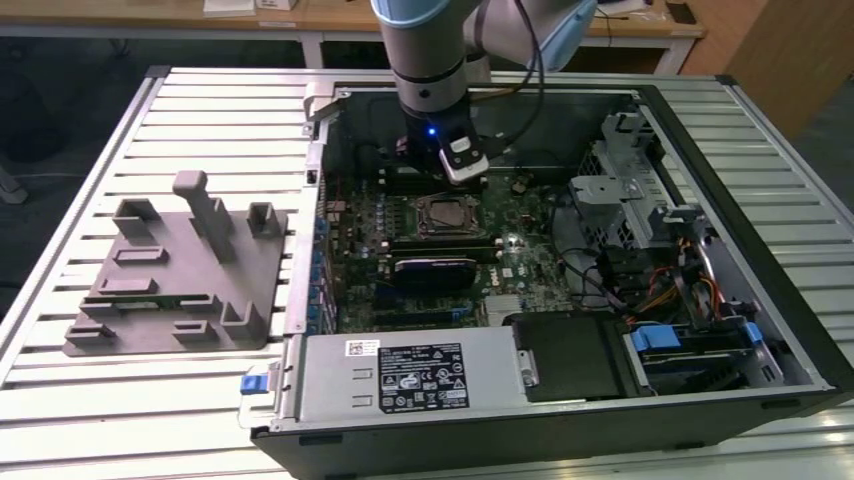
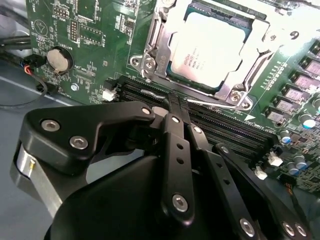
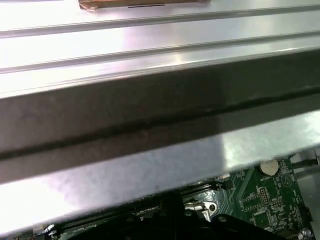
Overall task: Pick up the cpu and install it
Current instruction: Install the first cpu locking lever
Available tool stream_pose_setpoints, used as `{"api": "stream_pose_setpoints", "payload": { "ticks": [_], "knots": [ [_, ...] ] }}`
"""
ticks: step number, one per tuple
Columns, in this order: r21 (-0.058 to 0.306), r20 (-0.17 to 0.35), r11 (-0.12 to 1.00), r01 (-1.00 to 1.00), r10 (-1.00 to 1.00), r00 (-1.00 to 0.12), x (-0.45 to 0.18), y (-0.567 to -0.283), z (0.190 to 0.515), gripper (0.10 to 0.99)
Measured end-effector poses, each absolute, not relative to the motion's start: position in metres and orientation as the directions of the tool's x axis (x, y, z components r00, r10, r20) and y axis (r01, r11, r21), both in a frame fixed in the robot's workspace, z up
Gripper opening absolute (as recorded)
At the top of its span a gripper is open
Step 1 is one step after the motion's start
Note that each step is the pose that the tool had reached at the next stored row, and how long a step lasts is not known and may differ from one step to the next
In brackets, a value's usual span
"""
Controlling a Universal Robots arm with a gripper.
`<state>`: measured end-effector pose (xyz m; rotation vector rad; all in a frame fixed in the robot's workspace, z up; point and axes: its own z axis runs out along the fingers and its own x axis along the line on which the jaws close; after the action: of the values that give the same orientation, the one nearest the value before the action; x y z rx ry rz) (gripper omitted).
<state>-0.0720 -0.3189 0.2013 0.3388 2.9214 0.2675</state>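
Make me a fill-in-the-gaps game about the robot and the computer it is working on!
1. The cpu is sitting in its socket on the green ______.
2. The gripper has its fingers closed together, holding ______.
3. In the exterior view, the grey fixture tray lies outside the computer case, on that view's ______ side.
4. A round silver coin ______ sits on the board near the cpu socket.

Missing words: motherboard; nothing; left; battery
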Motion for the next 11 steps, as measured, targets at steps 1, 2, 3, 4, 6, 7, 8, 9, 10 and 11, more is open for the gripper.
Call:
{"api": "stream_pose_setpoints", "payload": {
  "ticks": [1, 2, 3, 4, 6, 7, 8, 9, 10, 11],
  "knots": [
    [0.199, -0.165, 0.957, 0.211, 0.245, -0.955, -0.0725, -0.3183, 0.2011, 0.106],
    [0.199, -0.165, 0.956, 0.214, 0.248, -0.955, -0.0729, -0.3177, 0.2009, 0.106],
    [0.199, -0.165, 0.956, 0.217, 0.251, -0.954, -0.0733, -0.3172, 0.2007, 0.106],
    [0.199, -0.165, 0.955, 0.220, 0.254, -0.953, -0.0736, -0.3167, 0.2005, 0.106],
    [0.199, -0.165, 0.953, 0.226, 0.260, -0.951, -0.0737, -0.3166, 0.2000, 0.106],
    [0.199, -0.165, 0.952, 0.230, 0.264, -0.950, -0.0737, -0.3166, 0.1997, 0.106],
    [0.199, -0.165, 0.951, 0.235, 0.269, -0.949, -0.0737, -0.3166, 0.1993, 0.106],
    [0.199, -0.165, 0.950, 0.239, 0.273, -0.948, -0.0737, -0.3166, 0.1989, 0.106],
    [0.199, -0.165, 0.950, 0.242, 0.276, -0.947, -0.0737, -0.3166, 0.1985, 0.106],
    [0.199, -0.165, 0.949, 0.246, 0.280, -0.946, -0.0737, -0.3166, 0.1980, 0.106]
  ]
}}
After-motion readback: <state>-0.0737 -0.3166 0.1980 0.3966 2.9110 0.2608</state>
